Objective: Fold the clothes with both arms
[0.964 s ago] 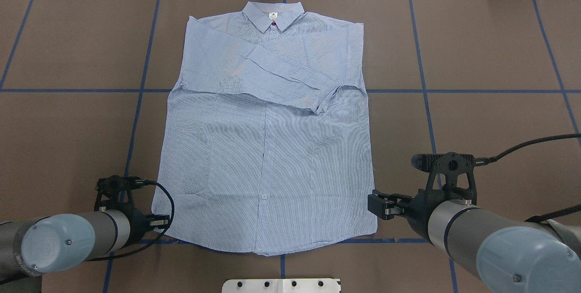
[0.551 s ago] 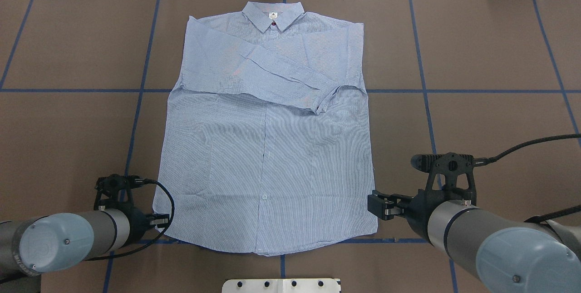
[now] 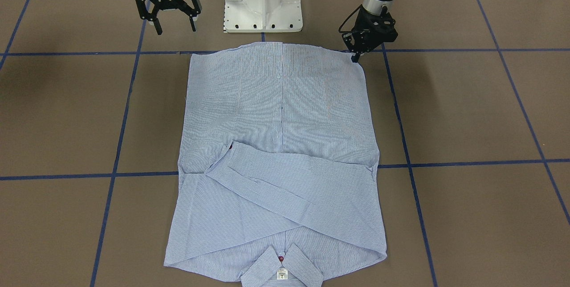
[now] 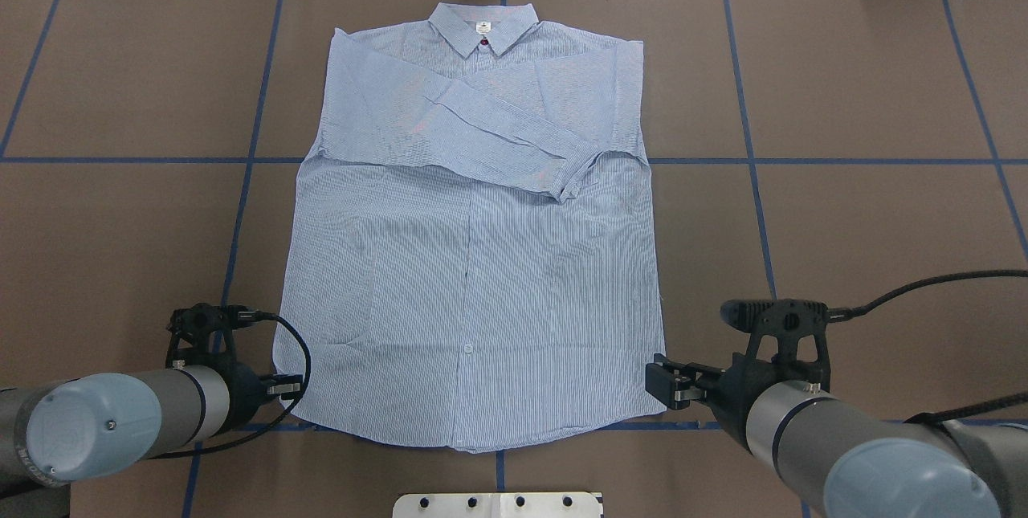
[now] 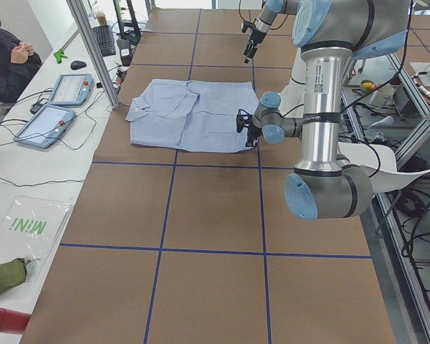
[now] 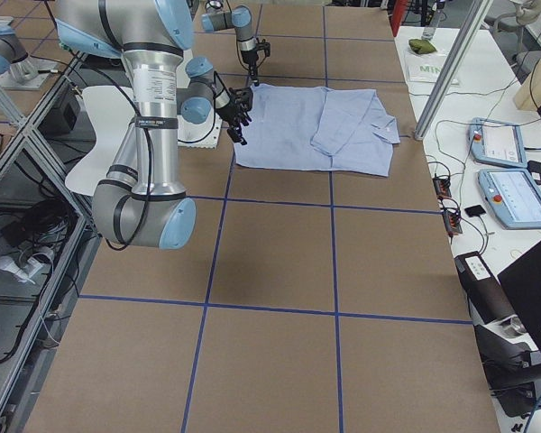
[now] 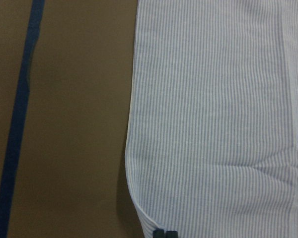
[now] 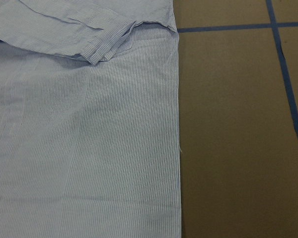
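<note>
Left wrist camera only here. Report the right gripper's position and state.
Observer: The right gripper hangs open beside the shirt's hem corner on its own side, holding nothing.
Operator: Now give me the sleeves.
Observer: One sleeve lies diagonally across the chest, its cuff near the shirt's right edge.

Light blue shirt (image 4: 474, 277) with fine white stripes, red collar button (image 4: 483, 41), brown table (image 4: 867, 84), blue tape lines (image 4: 843, 161)
</note>
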`<state>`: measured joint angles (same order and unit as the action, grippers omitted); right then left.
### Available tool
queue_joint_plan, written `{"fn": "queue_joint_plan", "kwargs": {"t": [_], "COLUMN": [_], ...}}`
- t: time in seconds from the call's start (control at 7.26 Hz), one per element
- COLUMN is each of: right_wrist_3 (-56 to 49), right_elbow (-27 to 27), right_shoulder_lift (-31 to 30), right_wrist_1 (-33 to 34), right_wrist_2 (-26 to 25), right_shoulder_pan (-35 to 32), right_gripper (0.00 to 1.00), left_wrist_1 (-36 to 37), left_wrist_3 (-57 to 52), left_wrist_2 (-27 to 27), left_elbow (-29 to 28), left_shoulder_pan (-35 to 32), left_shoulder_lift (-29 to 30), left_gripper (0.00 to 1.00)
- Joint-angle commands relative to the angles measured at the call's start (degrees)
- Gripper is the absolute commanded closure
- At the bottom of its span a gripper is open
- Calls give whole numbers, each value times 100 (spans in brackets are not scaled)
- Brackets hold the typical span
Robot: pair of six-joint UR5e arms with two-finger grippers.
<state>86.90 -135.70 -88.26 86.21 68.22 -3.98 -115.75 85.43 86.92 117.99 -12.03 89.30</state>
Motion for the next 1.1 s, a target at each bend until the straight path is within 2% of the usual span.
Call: {"fn": "queue_joint_plan", "kwargs": {"t": [0.0, 0.28, 0.41, 0.96], "right_wrist_3": [667, 943, 969, 960], "right_elbow": [628, 1158, 1256, 1520], "right_shoulder_lift": [2, 212, 248, 353], "right_wrist_1": [-174, -236, -236, -236], "right_wrist_2": [-964, -1074, -1074, -1074], "right_shoulder_pan": [624, 775, 793, 829], "right_gripper": [14, 54, 57, 57], "left_wrist_1": [0, 0, 0, 0], "left_wrist_3": [0, 0, 0, 0], "left_wrist_2": [10, 1, 1, 10], "left_elbow": [5, 74, 92, 93], "left_shoulder_pan": [-1, -1, -1, -1], "left_shoulder_lift": [34, 26, 17, 43], "left_gripper": [100, 100, 100, 100]}}
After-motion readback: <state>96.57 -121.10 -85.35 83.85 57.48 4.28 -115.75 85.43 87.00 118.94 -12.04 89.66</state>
